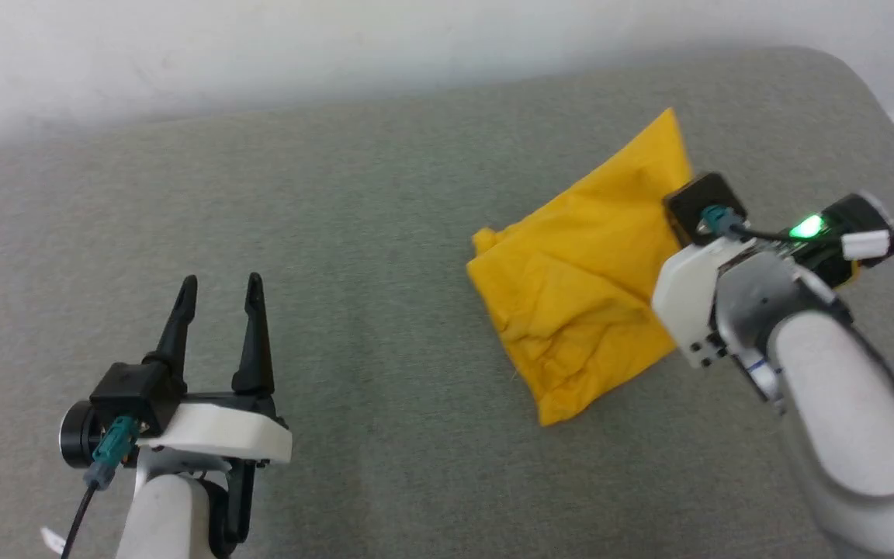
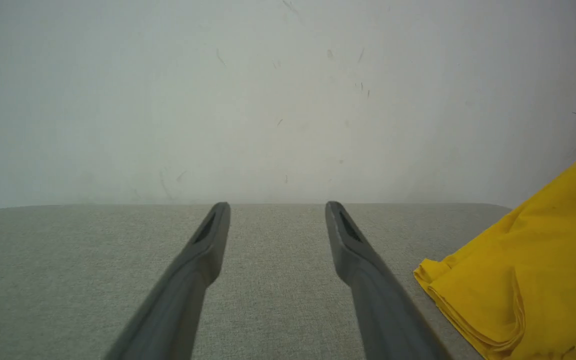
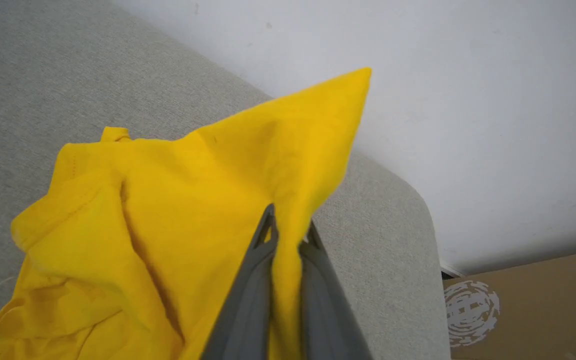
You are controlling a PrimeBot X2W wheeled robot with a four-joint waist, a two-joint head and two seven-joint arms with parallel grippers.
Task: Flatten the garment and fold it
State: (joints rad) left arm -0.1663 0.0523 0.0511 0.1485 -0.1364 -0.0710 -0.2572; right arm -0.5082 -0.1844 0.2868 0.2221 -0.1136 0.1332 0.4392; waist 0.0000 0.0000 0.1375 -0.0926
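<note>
The garment (image 1: 579,287) is a mustard-yellow cloth lying bunched and creased on the right side of the grey cushioned surface (image 1: 354,202), with one corner pulled up toward the far edge. My right gripper (image 3: 289,231) is shut on a fold of the garment (image 3: 193,200) near that raised corner; cloth is pinched between the two fingers. In the head view the right wrist covers its fingers. My left gripper (image 1: 218,287) hovers open over bare surface at the lower left, well apart from the cloth. The garment (image 2: 528,270) lies to the right of the open left gripper (image 2: 278,207).
A white wall (image 1: 338,46) runs right behind the surface's far edge. The surface ends in a rounded corner (image 3: 418,200) at the right, with a brown cardboard box (image 3: 528,305) on the floor beyond it.
</note>
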